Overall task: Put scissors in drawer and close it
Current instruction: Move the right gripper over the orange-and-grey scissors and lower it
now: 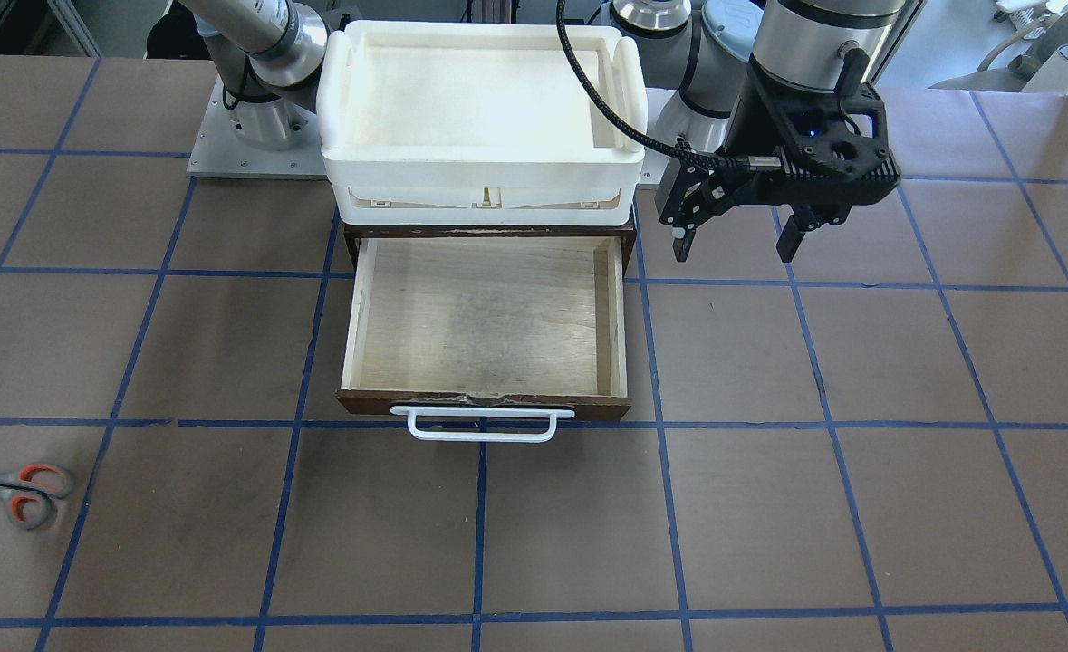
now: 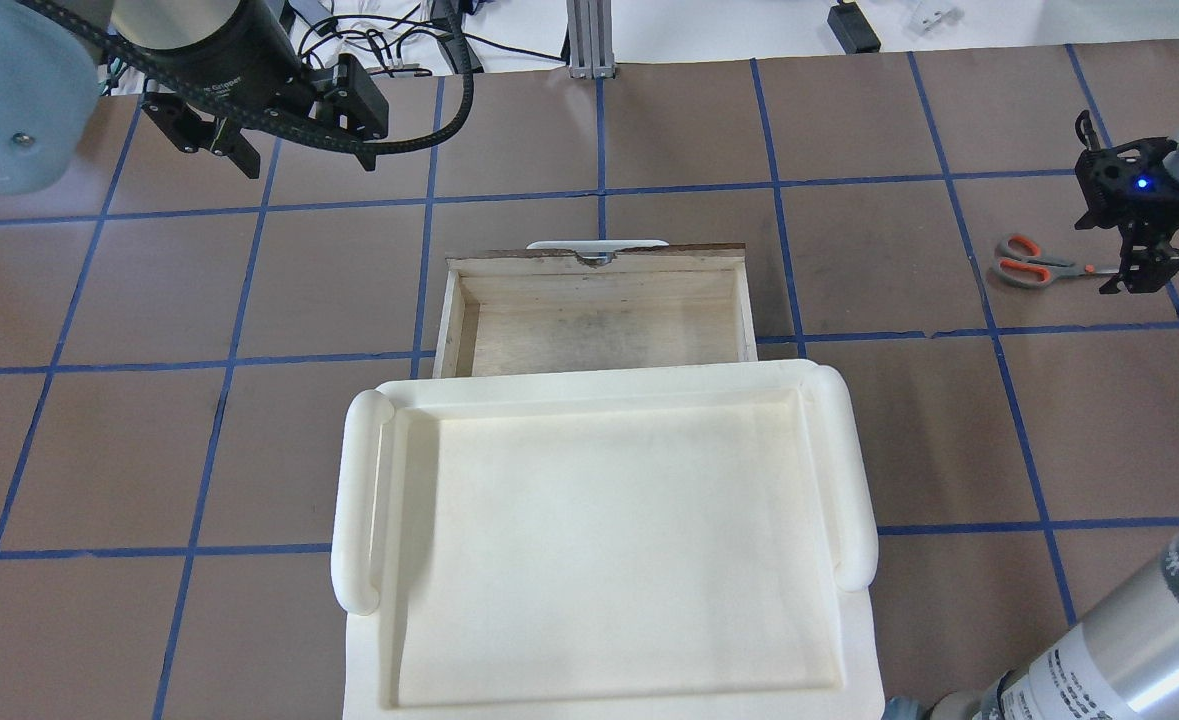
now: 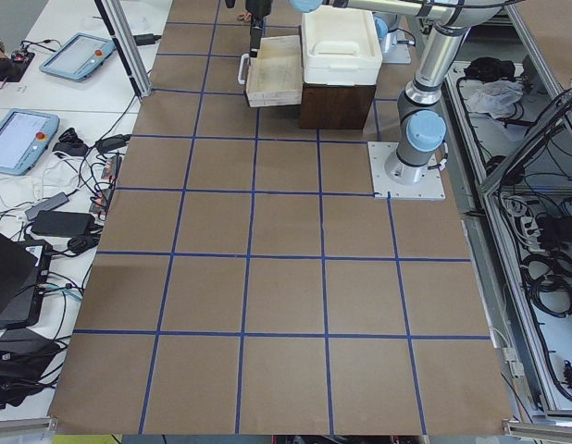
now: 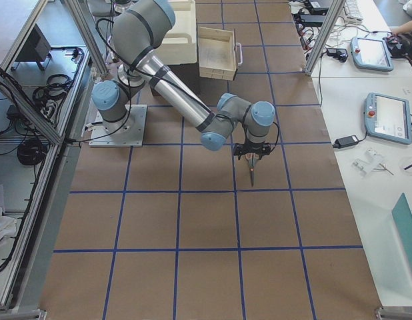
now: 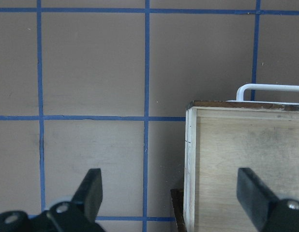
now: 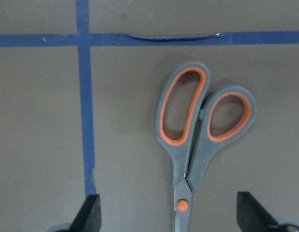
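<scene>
Right tool (image 2: 1141, 272), spread wide, straddles the grey-handled, orange-lined scissors (image 6: 188, 164) for pickup; the brown wooden drawer (image 1: 351, 317) waits open.

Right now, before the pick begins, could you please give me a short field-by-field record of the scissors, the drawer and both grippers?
scissors: flat on the table, handles together, outside the drawer, far to the robot's right
drawer: pulled open, nothing inside
right gripper: open, over the scissors, one finger on either side of the pivot end
left gripper: open, holding nothing, beside the drawer's side wall
white tray: on the cabinet, above the drawer
task status: scissors not yet grasped
</scene>
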`<control>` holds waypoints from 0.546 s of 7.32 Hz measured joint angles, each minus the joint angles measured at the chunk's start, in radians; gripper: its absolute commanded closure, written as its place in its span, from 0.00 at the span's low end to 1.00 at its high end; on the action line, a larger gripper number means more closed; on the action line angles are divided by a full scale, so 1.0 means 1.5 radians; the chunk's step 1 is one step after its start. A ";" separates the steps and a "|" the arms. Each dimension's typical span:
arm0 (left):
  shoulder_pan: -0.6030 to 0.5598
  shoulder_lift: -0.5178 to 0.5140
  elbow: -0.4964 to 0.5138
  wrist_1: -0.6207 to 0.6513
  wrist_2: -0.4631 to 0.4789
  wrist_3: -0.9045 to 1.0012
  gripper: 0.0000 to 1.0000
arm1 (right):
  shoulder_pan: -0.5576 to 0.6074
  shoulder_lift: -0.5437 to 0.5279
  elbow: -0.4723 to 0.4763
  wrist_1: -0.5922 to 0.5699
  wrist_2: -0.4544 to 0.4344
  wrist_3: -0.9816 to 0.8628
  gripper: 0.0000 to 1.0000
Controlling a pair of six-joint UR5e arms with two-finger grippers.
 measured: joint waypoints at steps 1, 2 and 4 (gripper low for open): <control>0.000 0.000 0.000 0.000 0.000 0.000 0.00 | -0.001 0.014 0.000 -0.028 -0.007 -0.007 0.00; 0.000 0.000 0.000 0.000 0.000 0.000 0.00 | -0.001 0.027 0.000 -0.058 -0.017 -0.015 0.00; 0.000 0.000 0.000 0.000 0.000 0.000 0.00 | -0.001 0.043 0.000 -0.073 -0.020 -0.019 0.00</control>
